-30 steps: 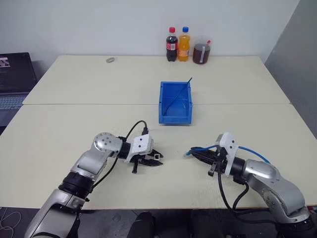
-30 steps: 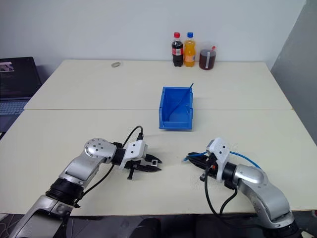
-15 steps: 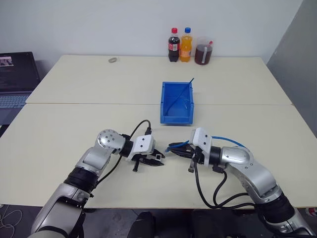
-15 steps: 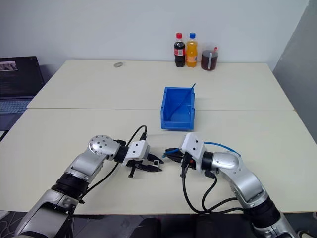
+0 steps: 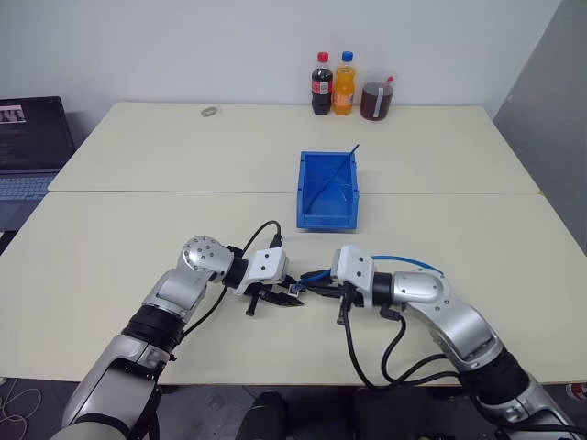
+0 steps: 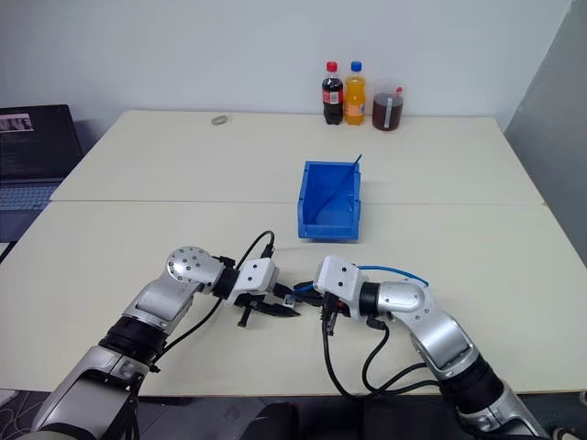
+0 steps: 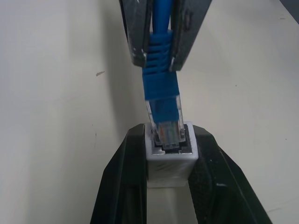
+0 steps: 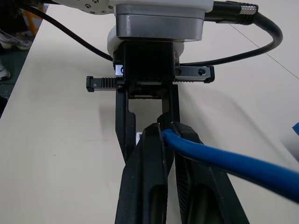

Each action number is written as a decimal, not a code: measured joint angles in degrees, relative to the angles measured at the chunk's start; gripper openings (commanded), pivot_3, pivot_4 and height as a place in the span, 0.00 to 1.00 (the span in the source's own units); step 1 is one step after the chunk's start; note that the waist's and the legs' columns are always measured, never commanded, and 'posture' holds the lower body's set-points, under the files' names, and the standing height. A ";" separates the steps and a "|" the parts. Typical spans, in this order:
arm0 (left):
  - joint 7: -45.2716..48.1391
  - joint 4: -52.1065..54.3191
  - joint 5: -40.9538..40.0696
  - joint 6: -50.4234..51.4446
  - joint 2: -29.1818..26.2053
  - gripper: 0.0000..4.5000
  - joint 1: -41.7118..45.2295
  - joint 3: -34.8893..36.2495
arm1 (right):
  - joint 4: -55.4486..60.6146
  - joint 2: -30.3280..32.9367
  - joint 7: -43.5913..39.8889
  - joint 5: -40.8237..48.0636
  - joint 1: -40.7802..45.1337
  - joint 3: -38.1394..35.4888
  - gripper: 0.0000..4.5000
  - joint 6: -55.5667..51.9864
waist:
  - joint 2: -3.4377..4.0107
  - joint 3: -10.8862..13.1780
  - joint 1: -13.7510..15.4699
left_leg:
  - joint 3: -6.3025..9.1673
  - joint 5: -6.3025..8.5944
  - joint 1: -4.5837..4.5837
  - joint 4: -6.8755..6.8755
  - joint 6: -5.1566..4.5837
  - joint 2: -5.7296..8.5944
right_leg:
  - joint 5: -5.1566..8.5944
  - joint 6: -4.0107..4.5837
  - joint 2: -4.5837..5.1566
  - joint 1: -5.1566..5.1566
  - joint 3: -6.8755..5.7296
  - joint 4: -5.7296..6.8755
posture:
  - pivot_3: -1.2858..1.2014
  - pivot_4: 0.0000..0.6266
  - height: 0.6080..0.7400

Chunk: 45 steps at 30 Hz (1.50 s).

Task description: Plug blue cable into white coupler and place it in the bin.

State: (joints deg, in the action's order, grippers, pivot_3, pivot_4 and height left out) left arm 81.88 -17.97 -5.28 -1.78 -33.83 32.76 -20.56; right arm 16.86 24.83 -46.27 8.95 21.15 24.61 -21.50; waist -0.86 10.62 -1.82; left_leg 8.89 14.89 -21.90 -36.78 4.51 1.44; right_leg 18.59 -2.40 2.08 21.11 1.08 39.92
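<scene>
Two robot arms meet low over the near half of a pale cream table (image 5: pixel 110 238). The left gripper (image 5: pixel 292 295) reaches in from the left and points right, its two black fingers clamped on the white coupler (image 7: pixel 169 156), a small boxy block whose open socket faces the other arm. The right gripper (image 5: pixel 316 281) reaches in from the right and points left, its fingers closed tight on the blue cable (image 5: pixel 404 260) just behind the plug. The two grippers are tip to tip near the middle of the table's near half.

In the left wrist view, the cable's blue ribbed boot sits between the right gripper's fingers (image 7: pixel 136 32), and the clear plug tip touches the mouth of the coupler's socket. The plug looks only partly in, and leans slightly to one side. How far it has gone in is hard to tell.

From the right gripper the cable runs back to the right in a low arc above the right forearm.

The bin (image 5: pixel 306 213), a bright blue rectangular box with upright walls, stands farther away on the table, well apart from both grippers and roughly behind them. A thin dark blue rod (image 5: pixel 335 176) leans inside it, with its tip poking over the far right corner.

At the table's far edge stand a cola bottle (image 5: pixel 320 84), an orange drink bottle (image 5: pixel 343 84) and a jar of brown liquid (image 5: pixel 374 95). A small grey ring (image 5: pixel 208 112) lies far left. A laptop (image 5: pixel 31 147) sits off the table's left side.
</scene>
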 measured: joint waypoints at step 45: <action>-2.34 -0.60 1.50 1.43 1.30 0.18 -1.73 0.10 | -0.02 -0.70 -5.81 -8.17 10.57 8.19 0.00 -12.36 | 0.78 -1.55 -0.06 | 0.13 -0.01 1.08 0.69 -0.05 -0.02 | 0.18 -0.28 -0.01 -1.05 -0.10 -0.65 | 0.52 0.24 1.00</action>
State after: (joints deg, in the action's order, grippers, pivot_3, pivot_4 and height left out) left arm 79.53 -18.57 -3.78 -0.35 -32.53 31.03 -20.46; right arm 16.84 24.13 -52.08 0.79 31.72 32.80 -33.86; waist -0.08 9.06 -1.88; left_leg 9.02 14.88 -20.82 -36.09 4.46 1.42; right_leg 18.77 -2.68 2.08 20.06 0.98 39.27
